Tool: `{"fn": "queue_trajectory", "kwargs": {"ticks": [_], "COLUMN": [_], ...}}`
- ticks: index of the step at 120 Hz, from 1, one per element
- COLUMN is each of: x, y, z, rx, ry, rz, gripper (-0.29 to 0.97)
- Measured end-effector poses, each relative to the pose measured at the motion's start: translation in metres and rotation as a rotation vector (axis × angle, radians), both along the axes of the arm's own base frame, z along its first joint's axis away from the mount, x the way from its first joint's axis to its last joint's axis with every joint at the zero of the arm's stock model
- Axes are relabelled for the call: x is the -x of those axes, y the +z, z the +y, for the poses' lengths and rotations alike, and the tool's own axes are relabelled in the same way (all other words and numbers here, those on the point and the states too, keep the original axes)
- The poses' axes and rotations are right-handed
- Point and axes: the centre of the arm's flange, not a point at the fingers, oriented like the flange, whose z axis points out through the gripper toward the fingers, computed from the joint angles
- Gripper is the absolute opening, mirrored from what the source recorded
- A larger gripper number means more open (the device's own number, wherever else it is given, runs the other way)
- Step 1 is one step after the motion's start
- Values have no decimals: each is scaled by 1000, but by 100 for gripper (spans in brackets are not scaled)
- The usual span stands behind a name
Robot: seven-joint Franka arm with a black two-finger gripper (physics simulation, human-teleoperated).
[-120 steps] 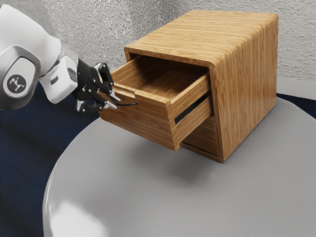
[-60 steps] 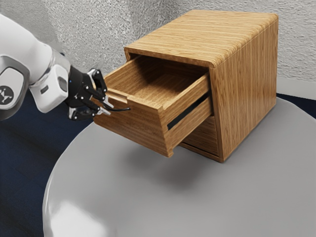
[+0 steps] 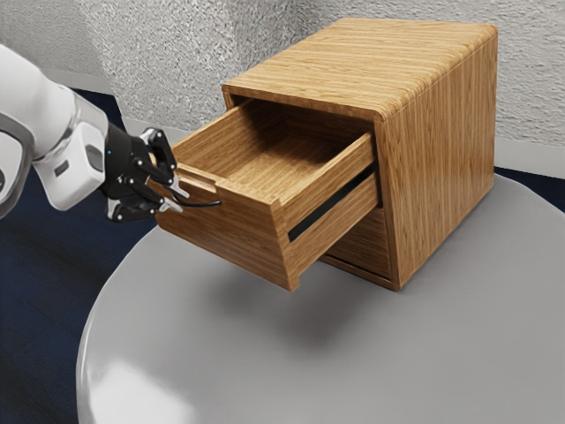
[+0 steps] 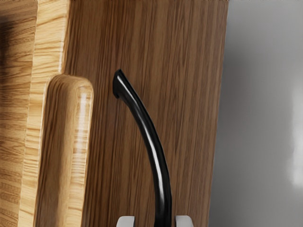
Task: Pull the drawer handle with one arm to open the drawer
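A wooden cabinet point(image 3: 433, 132) stands on the round grey table point(image 3: 371, 353). Its upper drawer point(image 3: 238, 225) is pulled far out toward the exterior view's left, and I see nothing inside it. A thin black curved handle point(image 3: 201, 204) sticks out of the drawer's front. My gripper point(image 3: 170, 195) is shut on that handle at its outer end. In the wrist view the black handle point(image 4: 150, 142) curves away from the drawer front point(image 4: 184, 66) and runs down between two pale fingertips point(image 4: 126, 221).
The lower drawer point(image 3: 364, 246) sits flush in the cabinet under the open one. A rough grey wall point(image 3: 177, 44) rises behind. The table's rim point(image 3: 88, 336) curves below my arm, with dark floor point(image 3: 44, 265) beyond it.
My hand has moved further to the exterior view's left with the handle held, and the upper drawer has slid further out of the cabinet.
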Motion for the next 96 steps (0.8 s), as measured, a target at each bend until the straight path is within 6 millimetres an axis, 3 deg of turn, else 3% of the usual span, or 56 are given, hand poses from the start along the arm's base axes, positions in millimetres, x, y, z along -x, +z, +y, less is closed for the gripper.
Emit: {"fn": "queue_trajectory", "kwargs": {"ticks": [71,85,96], "x": [23,34,42], "y": [4,20,60], "z": [-3,1,10], "rx": [3,-1,-24], "ry": [-11,-9,3], "rz": [-9,-26,-38], "gripper": [-2,4,20]}}
